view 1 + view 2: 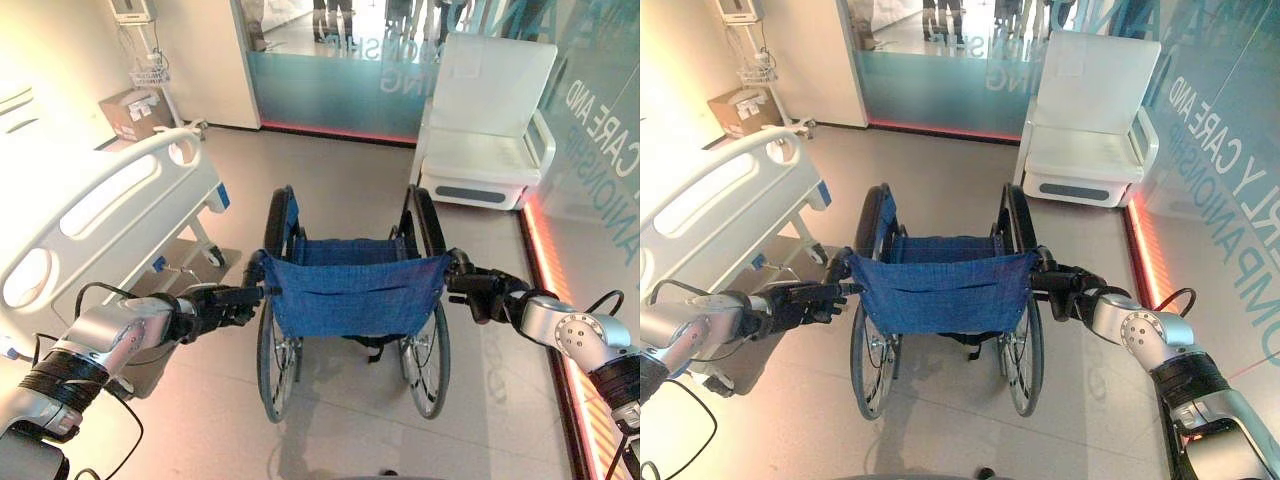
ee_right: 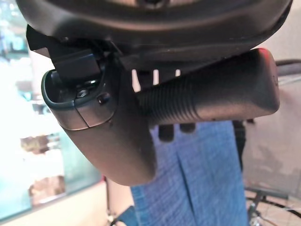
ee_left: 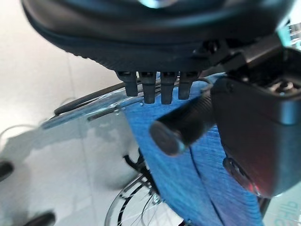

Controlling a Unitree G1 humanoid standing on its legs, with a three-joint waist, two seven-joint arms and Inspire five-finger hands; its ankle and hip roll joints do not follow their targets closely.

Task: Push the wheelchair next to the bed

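- Left robot hand [image 1: 215, 305] is open at a push handle of the wheelchair [image 1: 352, 290]; right robot hand grasps the other.
- Bed [image 1: 90, 215] lies beyond the left robot hand, outward.

**What stays out of sight**

The bed [image 1: 95, 205] runs off the left edge, only part of it showing. The wheelchair's front castors hide behind its blue backrest. People beyond the glass partition [image 1: 330, 80] are cut off above the legs.
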